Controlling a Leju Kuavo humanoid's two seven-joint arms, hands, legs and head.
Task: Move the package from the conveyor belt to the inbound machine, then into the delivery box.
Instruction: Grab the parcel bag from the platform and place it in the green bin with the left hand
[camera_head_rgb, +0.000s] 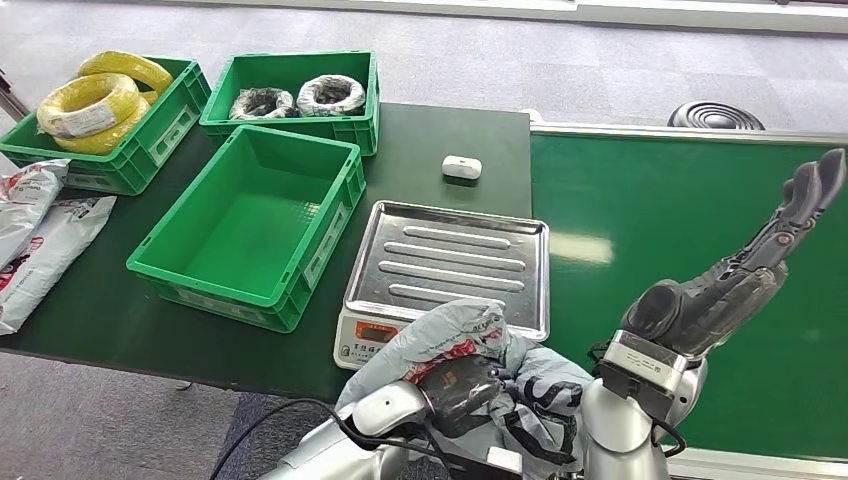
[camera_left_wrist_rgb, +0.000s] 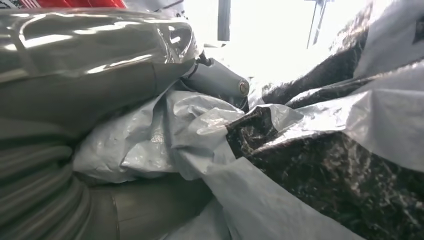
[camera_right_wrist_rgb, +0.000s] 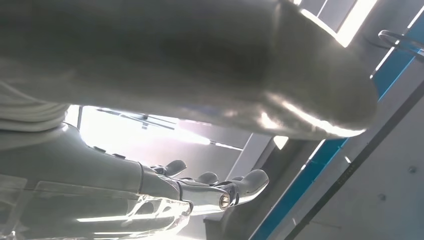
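A crumpled grey plastic package (camera_head_rgb: 470, 345) with black and red print sits close to my body, at the near edge of the scale. My left hand (camera_head_rgb: 462, 385) grips it from the side, and in the left wrist view the package (camera_left_wrist_rgb: 280, 165) wraps around my thumb and fingers (camera_left_wrist_rgb: 220, 80). The inbound machine, a white scale with a ribbed steel tray (camera_head_rgb: 450, 262), stands just beyond the package. An empty green delivery box (camera_head_rgb: 250, 225) lies left of the scale. My right hand (camera_head_rgb: 745, 275) is raised over the green conveyor belt (camera_head_rgb: 690, 260), fingers stretched out and holding nothing.
Two more green crates stand at the back: one with yellow cable coils (camera_head_rgb: 95, 105), one with black and white coils (camera_head_rgb: 300, 98). Several bagged parcels (camera_head_rgb: 35, 235) lie at the table's left edge. A small white device (camera_head_rgb: 461, 166) rests behind the scale.
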